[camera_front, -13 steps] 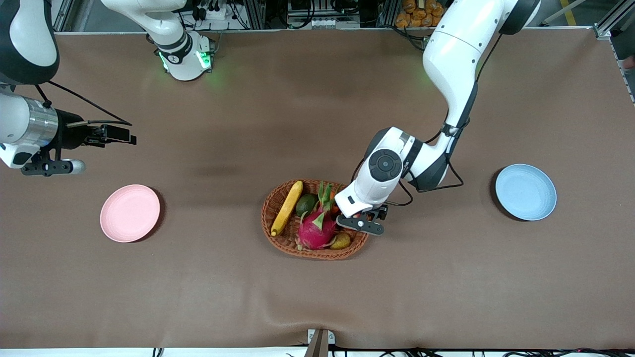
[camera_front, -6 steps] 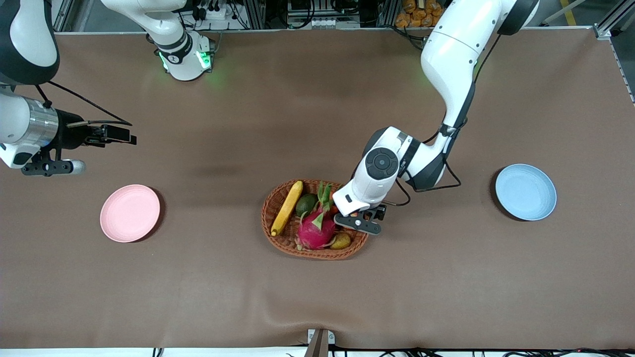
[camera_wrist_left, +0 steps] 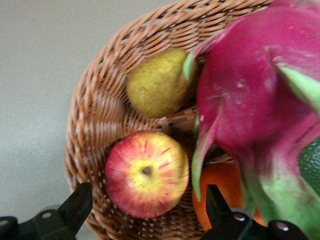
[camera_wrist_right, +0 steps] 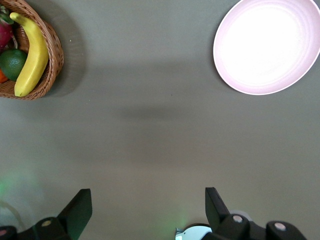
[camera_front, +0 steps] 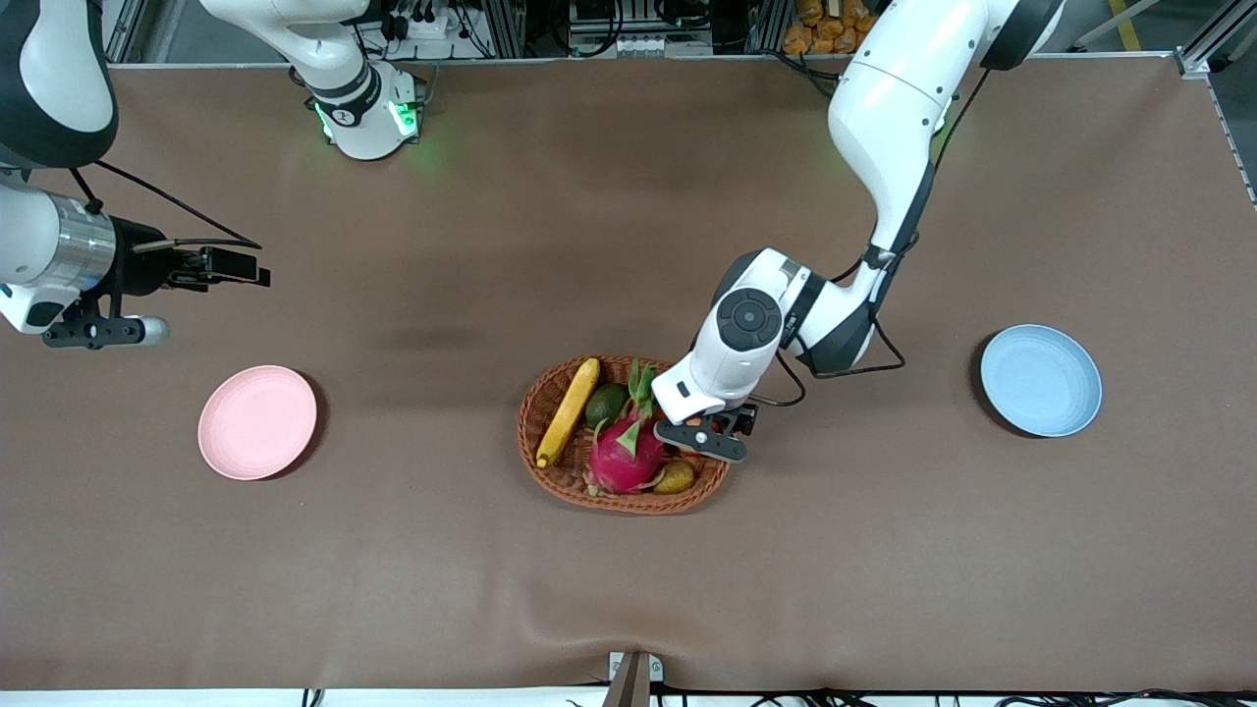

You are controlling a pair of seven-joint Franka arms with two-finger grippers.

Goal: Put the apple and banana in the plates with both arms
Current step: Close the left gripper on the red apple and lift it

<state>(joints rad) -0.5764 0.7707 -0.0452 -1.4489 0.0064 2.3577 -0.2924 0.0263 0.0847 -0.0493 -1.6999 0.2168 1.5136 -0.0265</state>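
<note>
The red and yellow apple (camera_wrist_left: 146, 174) lies in the wicker basket (camera_wrist_left: 95, 125) at the end toward the left arm; in the front view my left hand hides it. My left gripper (camera_wrist_left: 147, 206) is open and hangs just over the apple, one finger on each side, not touching it. In the front view it (camera_front: 699, 437) is over that end of the basket (camera_front: 550, 473). The banana (camera_front: 568, 410) lies in the basket's other end and shows in the right wrist view (camera_wrist_right: 31, 57). The pink plate (camera_front: 257, 422) and blue plate (camera_front: 1041, 380) are empty. My right gripper (camera_front: 93, 332) waits open over bare table beside the pink plate (camera_wrist_right: 267, 46).
A magenta dragon fruit (camera_front: 626, 454), a green avocado (camera_front: 606, 403), a yellow-green pear (camera_front: 676, 477) and an orange (camera_wrist_left: 220, 197) share the basket, crowding the apple. The dragon fruit's green scales overhang the gap between apple and orange.
My left gripper has shifted a little toward the right arm's end, farther in over the basket. The right arm has not moved.
</note>
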